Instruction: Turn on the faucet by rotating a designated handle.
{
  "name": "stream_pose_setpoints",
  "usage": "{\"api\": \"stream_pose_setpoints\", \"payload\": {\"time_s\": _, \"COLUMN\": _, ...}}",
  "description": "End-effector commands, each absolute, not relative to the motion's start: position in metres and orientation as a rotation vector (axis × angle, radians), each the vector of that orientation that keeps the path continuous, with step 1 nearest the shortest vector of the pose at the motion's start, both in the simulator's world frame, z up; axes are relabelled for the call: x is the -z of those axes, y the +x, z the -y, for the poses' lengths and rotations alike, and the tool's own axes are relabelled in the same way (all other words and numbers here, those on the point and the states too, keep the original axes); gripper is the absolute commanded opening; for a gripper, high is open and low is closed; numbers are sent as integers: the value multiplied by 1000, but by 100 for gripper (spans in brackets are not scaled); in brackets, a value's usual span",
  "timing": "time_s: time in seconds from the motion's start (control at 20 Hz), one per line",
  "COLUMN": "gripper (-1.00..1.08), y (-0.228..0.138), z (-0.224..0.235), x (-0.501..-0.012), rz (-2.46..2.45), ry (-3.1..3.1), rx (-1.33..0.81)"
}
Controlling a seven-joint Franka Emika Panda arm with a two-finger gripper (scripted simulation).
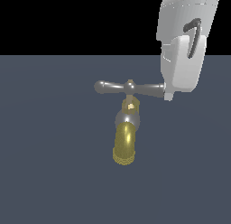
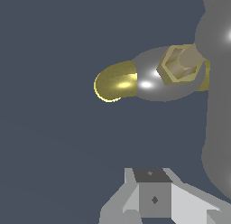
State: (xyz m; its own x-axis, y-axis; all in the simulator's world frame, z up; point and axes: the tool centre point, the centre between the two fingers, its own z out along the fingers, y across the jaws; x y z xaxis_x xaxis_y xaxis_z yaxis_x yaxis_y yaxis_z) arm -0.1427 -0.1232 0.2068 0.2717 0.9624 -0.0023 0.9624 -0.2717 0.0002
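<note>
Seemingly, pincer [image 1: 168,95] tip touches handle [image 1: 130,88]; opening unclear.

Gripper [image 1: 168,96]: glossy white boxy housing, 1 dark curved cable, pale grey fingertip [image 2: 153,198] with diamond mark.

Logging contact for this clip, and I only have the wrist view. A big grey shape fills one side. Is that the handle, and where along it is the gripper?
Observer: Yes, that is the silver handle, a crossbar with two bulbous ends. The gripper is at the end on the exterior view's right.
Operator: Touching it?
Observer: Its tip appears to meet that end. I cannot tell if the jaws are open or shut.
Operator: Which way does the spout face?
Observer: The brass spout runs from under the crossbar's middle toward the exterior camera.
</note>
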Motion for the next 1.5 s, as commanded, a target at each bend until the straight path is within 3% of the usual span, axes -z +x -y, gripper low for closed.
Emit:
{"api": "stream_pose_setpoints", "payload": {"time_s": 0.0, "gripper": -100, "y": -140, "z": 124, "x": -203, "rz": -1920, "ry": 2484, "rx": 2}}
{"api": "stream_pose_setpoints", "payload": {"time_s": 0.55, "gripper": -100, "y": -137, "z": 123, "x": -199, "rz": -1945, "ry": 2465, "rx": 1}}
{"api": "stream_pose_setpoints", "payload": {"time_s": 1.45, "gripper": -100, "y": -94, "z": 139, "x": -199, "rz": -1946, "ry": 2465, "rx": 0}}
